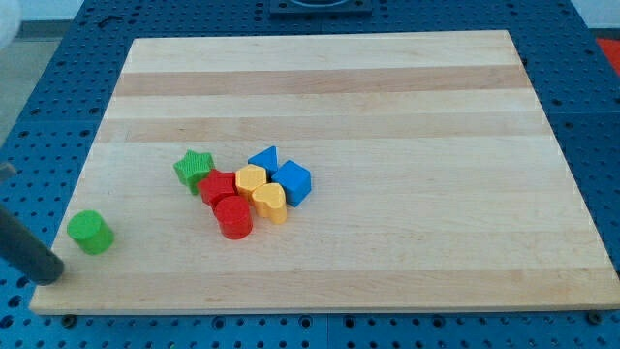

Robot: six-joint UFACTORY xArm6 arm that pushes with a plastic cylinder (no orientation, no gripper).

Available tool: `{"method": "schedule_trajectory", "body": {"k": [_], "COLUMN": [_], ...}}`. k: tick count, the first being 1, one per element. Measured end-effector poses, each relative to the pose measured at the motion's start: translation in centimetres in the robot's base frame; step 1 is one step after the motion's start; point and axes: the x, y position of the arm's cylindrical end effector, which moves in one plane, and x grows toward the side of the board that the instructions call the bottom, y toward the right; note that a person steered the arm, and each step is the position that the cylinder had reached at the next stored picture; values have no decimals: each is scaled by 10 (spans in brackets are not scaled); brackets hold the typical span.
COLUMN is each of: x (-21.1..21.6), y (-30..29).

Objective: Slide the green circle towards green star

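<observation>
The green circle (91,232) lies near the board's lower left corner. The green star (194,169) sits up and to its right, at the left end of a cluster of blocks. My rod enters from the view's left edge, and my tip (48,272) rests on the board's left edge, just below and left of the green circle, with a small gap between them.
To the green star's right are a red block (218,186), a red cylinder (233,217), a yellow block (251,178), a yellow heart (270,202), a blue triangle (263,159) and a blue cube (294,181). The wooden board (387,97) lies on a blue perforated table.
</observation>
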Motion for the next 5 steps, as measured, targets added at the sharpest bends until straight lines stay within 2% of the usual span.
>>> {"method": "schedule_trajectory", "body": {"k": [2,5], "x": [-39,-82], "y": [26,18]}}
